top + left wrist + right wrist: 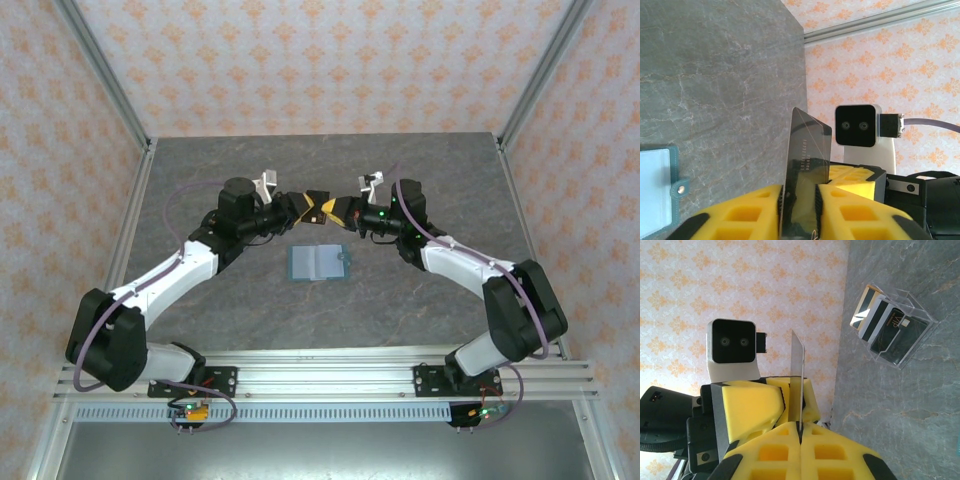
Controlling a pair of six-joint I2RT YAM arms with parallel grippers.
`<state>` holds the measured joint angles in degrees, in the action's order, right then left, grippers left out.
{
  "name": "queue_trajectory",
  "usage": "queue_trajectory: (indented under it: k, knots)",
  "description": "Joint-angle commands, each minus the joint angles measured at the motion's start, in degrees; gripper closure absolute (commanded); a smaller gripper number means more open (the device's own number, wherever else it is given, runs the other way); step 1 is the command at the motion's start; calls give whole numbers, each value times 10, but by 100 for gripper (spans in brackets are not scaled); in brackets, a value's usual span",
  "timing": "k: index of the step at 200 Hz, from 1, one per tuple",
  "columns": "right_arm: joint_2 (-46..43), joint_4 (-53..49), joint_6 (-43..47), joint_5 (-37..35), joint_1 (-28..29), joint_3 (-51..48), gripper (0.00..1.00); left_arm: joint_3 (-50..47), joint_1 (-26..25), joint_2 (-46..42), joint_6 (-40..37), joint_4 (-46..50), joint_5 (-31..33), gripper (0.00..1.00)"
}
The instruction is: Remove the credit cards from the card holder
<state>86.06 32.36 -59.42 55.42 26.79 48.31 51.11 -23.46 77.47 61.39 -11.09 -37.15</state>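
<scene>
1. Gripper position. I see the left gripper (312,205) and the right gripper (343,210) meeting tip to tip above the middle of the table (420,300), clear of its surface.

2. Right gripper. Its yellow fingers (775,450) are closed flat against each other on one edge of a card (807,150). It has firm hold of the card.

3. Left gripper. Its fingers (755,210) stand a narrow gap apart, one on each side of the card's other edge. The pads do not press on the card.

4. Card attitude. The card is in the air between the two grippers.
- In the right wrist view it is edge-on, a thin straight line running out from the fingertips.
- In the left wrist view its dark, glossy face is turned slightly toward the camera, with a line of print along its length.
- Its long axis appears to run front to back across the table.

5. Wallet (320,262). It lies open and flat on the table, between the grippers and the arm bases. Its long axis runs left to right and its closing tab points right.

6. Other cards (890,335). They lean together in a clear box (920,335) on the table.
</scene>
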Motion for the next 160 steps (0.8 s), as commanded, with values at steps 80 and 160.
queue_trajectory:
  k: [80,160]
  knots:
    - [-5,-131,130,-54,-2,1,50,62,0,-10,-152,184,27,100]
    - [-42,-259,273,-200,-2,-22,8,102,0,-51,-451,420,267,100]
